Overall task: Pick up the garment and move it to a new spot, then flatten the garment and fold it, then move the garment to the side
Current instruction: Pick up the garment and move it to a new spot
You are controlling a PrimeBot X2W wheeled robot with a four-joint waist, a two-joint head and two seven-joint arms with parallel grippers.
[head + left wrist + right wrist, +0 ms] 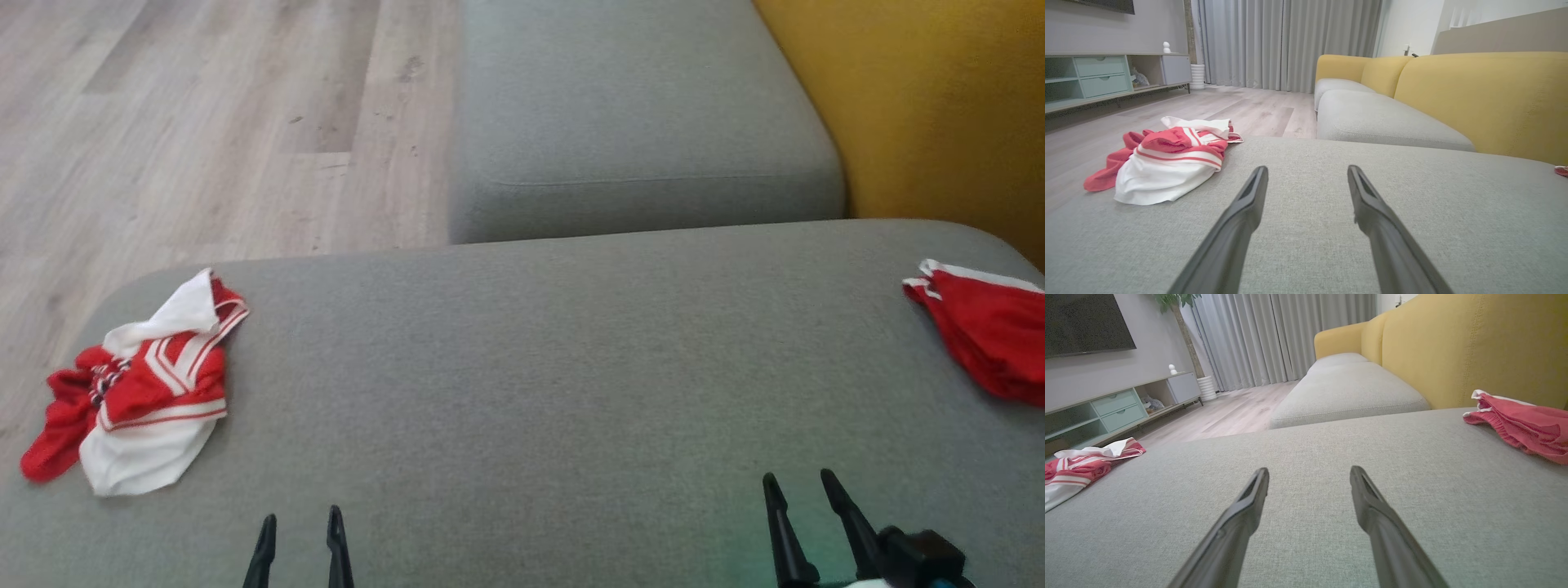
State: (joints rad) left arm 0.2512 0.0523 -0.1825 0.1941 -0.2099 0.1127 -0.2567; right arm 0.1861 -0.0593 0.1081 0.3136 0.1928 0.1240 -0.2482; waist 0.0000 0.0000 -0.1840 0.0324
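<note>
Crumpled garment [151, 384] sits at the seat cushion's [522, 367] left edge

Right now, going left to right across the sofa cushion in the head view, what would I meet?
red and white garment → left gripper → right gripper → red garment

Ahead of the left claw [301, 514] and the right claw [797, 475], the wide middle of the grey seat cushion [522, 359] lies bare, free to cross from side to side. A crumpled red-and-white garment [143, 392] takes up its left edge and a red garment [988, 335] its right edge; the yellow backrest [939, 106] walls off the far right.
</note>
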